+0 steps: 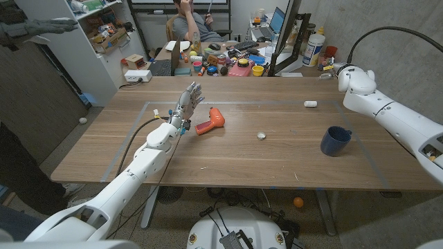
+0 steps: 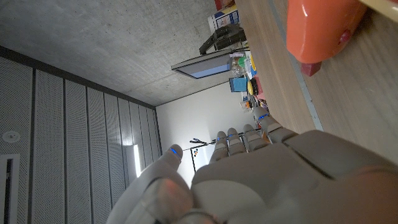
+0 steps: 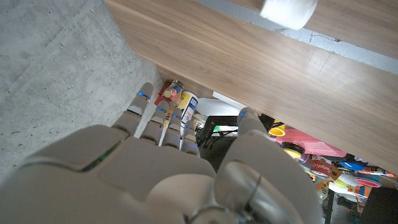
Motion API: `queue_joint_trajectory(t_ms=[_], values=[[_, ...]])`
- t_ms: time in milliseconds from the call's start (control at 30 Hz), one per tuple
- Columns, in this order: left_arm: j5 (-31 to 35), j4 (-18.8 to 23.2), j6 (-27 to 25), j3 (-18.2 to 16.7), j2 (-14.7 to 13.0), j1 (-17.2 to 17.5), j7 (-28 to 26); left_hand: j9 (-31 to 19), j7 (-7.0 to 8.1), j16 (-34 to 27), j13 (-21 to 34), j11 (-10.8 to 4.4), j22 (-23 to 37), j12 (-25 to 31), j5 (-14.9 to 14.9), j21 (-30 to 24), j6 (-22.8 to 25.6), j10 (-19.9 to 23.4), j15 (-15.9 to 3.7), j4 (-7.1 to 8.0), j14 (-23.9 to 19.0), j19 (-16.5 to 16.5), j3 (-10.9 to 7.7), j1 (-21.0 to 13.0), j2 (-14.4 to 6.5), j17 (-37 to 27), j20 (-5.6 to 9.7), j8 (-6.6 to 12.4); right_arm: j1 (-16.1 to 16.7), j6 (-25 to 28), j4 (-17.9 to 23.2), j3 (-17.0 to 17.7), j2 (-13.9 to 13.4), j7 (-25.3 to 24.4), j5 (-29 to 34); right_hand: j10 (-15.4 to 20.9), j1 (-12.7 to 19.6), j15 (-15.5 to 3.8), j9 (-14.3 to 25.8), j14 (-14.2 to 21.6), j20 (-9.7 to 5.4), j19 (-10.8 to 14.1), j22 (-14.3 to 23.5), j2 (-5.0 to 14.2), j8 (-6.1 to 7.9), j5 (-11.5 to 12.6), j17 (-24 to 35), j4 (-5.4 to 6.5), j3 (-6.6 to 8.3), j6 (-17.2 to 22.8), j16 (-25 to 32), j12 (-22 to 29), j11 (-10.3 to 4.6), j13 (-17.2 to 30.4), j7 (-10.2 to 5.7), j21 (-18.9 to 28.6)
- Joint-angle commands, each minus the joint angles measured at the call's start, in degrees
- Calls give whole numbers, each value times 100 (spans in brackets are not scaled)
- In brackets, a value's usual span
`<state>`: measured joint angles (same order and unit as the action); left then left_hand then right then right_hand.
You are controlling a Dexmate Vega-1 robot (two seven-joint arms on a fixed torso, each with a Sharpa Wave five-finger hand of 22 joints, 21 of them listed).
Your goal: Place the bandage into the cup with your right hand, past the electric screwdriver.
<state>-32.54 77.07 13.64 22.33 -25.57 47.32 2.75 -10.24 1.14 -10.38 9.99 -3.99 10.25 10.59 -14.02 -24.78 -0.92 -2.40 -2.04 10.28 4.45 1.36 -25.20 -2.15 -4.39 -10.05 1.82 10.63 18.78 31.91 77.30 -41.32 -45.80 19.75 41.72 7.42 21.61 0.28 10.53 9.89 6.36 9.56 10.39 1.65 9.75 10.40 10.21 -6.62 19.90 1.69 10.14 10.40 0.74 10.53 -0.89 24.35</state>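
Note:
The white bandage roll (image 1: 311, 104) lies on the wooden table (image 1: 277, 166) at the far right; it also shows in the right wrist view, bandage (image 3: 288, 9). The dark blue cup (image 1: 336, 140) stands upright nearer the front, on the right. The orange electric screwdriver (image 1: 211, 122) lies left of centre, seen too as a screwdriver (image 2: 320, 28) close to the left wrist camera. My right hand (image 1: 342, 72) hovers over the table's far right edge, behind the bandage, right hand (image 3: 180, 174) with fingers apart and holding nothing. My left hand (image 1: 188, 104) is raised just left of the screwdriver, left hand (image 2: 249, 174) with fingers spread, empty.
A small white round object (image 1: 261, 135) lies mid-table between screwdriver and cup. Toys and bottles (image 1: 228, 63) crowd a desk behind the far edge, where a person (image 1: 194, 21) sits. Another robot's hand (image 1: 38, 28) reaches in at the far left.

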Motion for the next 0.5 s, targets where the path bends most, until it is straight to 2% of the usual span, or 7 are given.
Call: queue_joint_trajectory(t_ms=[33,233,333,400,500], values=[[-13,7,-22,-29,-14,29,34,-18,-10,-28,28,1,27,34,-26,14,38,21,-40,7,38,-20,-27,28,-488,-28,284,20,-100,-196,-147,-118,13,340,-36,-169,71,42,31,-91,26,56,9,-113,29,47,4,-76,-12,-113,2,-3,15,29,14,-44],[-26,38,1,-44,-26,81,42,-18,-10,-28,28,-1,27,34,-27,20,40,21,-43,8,35,-22,-26,29,-490,-28,277,21,-136,-350,-63,-225,-68,658,68,-212,36,-12,32,-91,8,74,7,-238,60,62,7,-94,-87,-121,19,24,-39,31,19,-68],[-36,27,18,-42,-17,99,54,-19,-12,-28,28,0,28,34,-27,22,41,22,-40,8,35,-21,-26,30,-490,-28,279,22,-165,-403,-32,-287,-98,847,168,-50,69,-132,34,63,-81,264,5,-315,124,108,2,-128,-135,-28,77,123,-85,33,0,-45],[-43,12,24,-39,-7,109,59,-19,-11,-26,28,-4,28,35,-27,23,43,22,-43,8,39,-21,-26,30,-490,-28,278,22,-178,-470,1,-325,-132,969,239,70,149,-195,35,155,-153,397,4,-290,168,136,-4,-154,-121,75,95,176,-94,33,3,-25],[-51,-28,42,-32,14,111,76,-19,-15,-25,28,2,28,34,-27,26,40,21,-38,8,41,-20,-26,31,-490,-28,271,21,-179,-567,60,-369,-180,1133,362,164,210,-242,36,275,-166,501,4,-290,185,155,-8,-175,-119,128,120,212,-99,32,0,-11]])
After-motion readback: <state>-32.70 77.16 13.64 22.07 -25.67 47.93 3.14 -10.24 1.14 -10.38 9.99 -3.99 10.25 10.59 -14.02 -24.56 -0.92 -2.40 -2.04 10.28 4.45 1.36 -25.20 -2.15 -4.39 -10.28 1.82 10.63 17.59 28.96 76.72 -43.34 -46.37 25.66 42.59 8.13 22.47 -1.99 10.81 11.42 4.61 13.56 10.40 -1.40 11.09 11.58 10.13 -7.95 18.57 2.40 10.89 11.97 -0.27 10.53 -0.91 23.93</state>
